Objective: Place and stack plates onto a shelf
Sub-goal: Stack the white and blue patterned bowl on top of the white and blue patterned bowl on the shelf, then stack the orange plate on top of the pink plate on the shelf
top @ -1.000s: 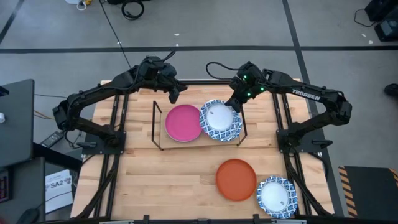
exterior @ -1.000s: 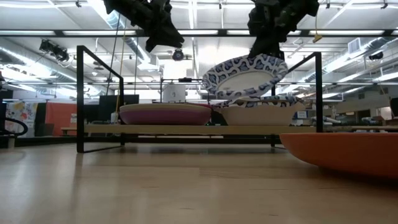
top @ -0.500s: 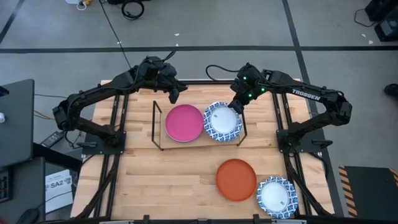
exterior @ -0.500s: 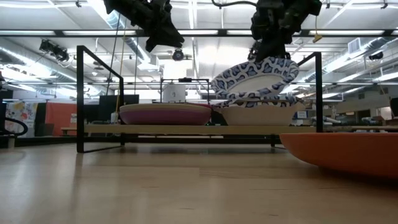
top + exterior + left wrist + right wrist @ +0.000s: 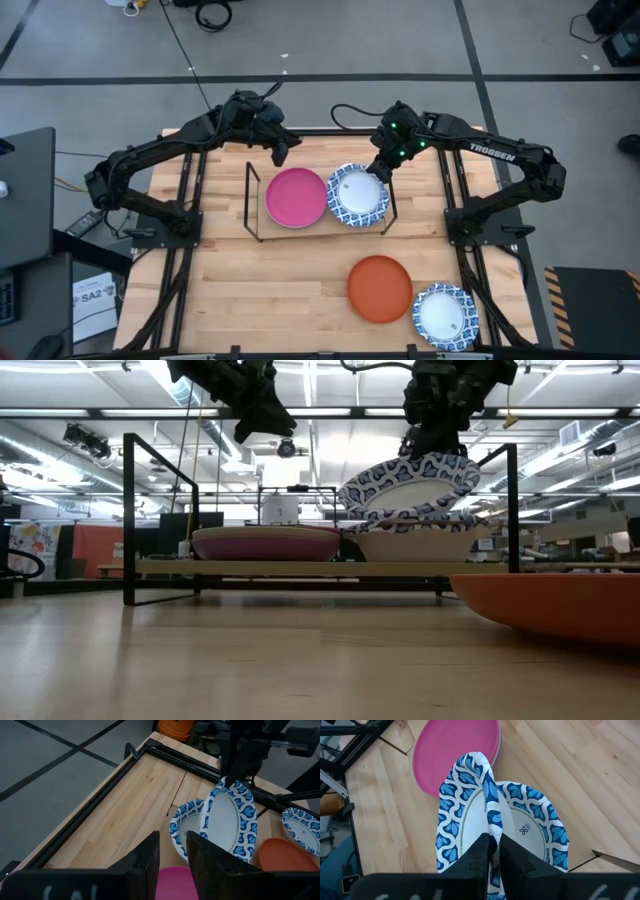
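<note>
Your shelf [image 5: 255, 205] already carries a magenta plate [image 5: 295, 197] beside a blue-patterned stack [image 5: 415, 542], leaving room for more. The right pincer [image 5: 492, 851] is clamped on a patterned plate's [image 5: 487, 815] rim, holding it tilted over that stack. The left pincer [image 5: 172, 857] hovers behind the shelf, fingers slightly apart, holding nothing.

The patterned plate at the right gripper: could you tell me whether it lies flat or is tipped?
Tipped. The patterned plate leans on the plate below, its far rim pinched by the right gripper.
</note>
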You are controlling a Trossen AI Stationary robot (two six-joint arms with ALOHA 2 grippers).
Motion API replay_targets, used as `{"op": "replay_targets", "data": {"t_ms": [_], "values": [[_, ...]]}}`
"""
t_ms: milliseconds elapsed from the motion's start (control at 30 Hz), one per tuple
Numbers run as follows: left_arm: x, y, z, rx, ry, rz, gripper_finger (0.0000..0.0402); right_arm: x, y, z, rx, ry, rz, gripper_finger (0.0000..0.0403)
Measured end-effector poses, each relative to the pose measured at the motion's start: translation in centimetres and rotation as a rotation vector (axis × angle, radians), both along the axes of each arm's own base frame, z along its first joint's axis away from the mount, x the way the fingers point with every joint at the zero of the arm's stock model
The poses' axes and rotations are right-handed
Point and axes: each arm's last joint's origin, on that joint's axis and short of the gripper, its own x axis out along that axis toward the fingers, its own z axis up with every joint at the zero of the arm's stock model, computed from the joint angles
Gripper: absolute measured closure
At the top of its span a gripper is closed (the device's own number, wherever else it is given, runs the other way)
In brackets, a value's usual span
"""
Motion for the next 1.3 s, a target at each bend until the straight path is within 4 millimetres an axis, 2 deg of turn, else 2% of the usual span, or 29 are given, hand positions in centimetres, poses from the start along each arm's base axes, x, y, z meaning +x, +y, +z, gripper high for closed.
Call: {"op": "replay_targets", "data": {"t_ms": [200,633,900,1133,1300], "values": [[0.0,0.0,0.0,0.000,0.000,0.000,0.0299,0.0,-0.1,0.0,-0.018,0.007,-0.010,0.0323],[0.0,0.0,0.0,0.000,0.000,0.000,0.0299,-0.3,-0.8,-0.2,-0.271,0.119,-0.104,0.0253],[0.0,0.0,0.0,0.000,0.000,0.000,0.0299,-0.1,-0.9,0.0,-0.296,0.100,-0.114,0.0243],[0.1,-0.1,0.0,0.000,0.000,-0.004,0.0299,0.7,-1.2,0.8,-0.318,-0.021,-0.106,0.0244],[0.3,-0.8,0.0,0.033,0.012,-0.049,0.0299,1.2,-1.0,1.2,-0.262,-0.126,-0.028,0.0244]]}}
